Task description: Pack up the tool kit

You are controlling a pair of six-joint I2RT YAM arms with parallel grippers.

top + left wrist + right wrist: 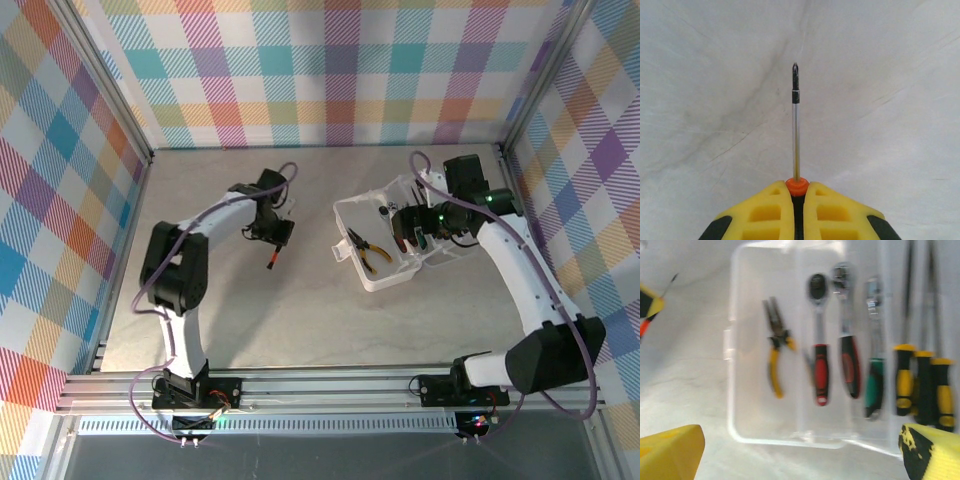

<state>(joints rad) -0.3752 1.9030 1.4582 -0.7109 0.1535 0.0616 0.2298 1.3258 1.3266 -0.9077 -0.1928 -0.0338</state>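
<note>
Left fingers (765,215), yellow plastic, pinch orange-collared slim steel screwdriver (795,125) by its handle end; shaft points straight ahead over grey table (700,75). Left gripper (277,233) sits left of centre, well apart from box. Right gripper (800,455): fingers spread wide, nothing between them, above translucent white rectangular plastic box (732,390), right of centre on table. Inside box: yellow-handled pliers (776,352), red-and-black-handled ratchet (821,370), yellow-and-black-handled screwdrivers (920,390).
</note>
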